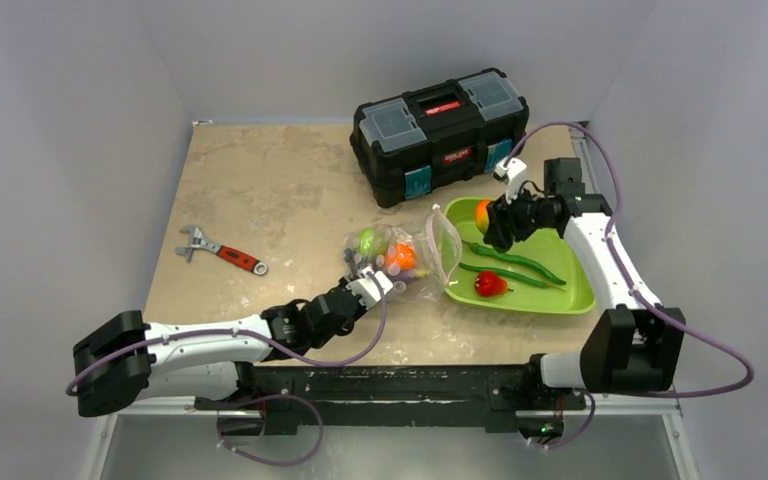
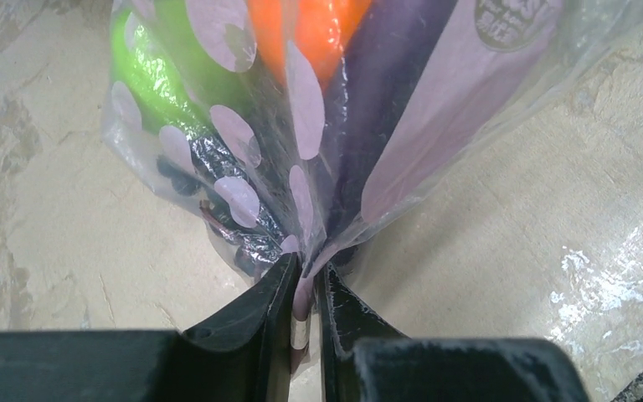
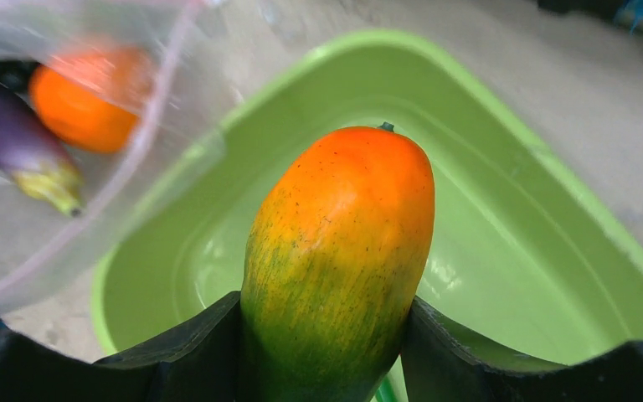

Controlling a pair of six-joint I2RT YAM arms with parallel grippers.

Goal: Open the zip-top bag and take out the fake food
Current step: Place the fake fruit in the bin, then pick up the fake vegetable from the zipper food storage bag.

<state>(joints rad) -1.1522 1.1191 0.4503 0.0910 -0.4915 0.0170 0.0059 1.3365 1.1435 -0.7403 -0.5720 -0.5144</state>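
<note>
Plainly, the tabletop (image 1: 270, 190) is the widest hazard: anything round that escapes past either tool could roll far across it. The green tray (image 1: 560, 300) lies directly beneath the right tool (image 3: 326, 311). The green beans (image 1: 520, 263) and red pepper (image 1: 490, 284) rest in the tray, back toward that arm's base.

The zip-top bag (image 2: 435, 126) fans out ahead of the left tool (image 2: 306, 272), which is clenched on a gathered fold of the bag's closed end. The open mouth, at the end farthest from that tool, stands against the tray's rim. The film is thin and slick, so I judge the pinch could slide off under a pull. A hasty tip could also spill the contents short of the tray.

The mango (image 3: 339, 243) stands upright, grasped by its green lower end between the right tool's jaws. Smooth and tapered, it could squirt free if the tool tilts, though the tray is below to catch it.

Inside the bag, beyond the left tool, lie the eggplant (image 3: 12, 134), the orange (image 3: 84, 105) and the green apple (image 1: 368, 240). The orange looks likeliest to roll away.
</note>
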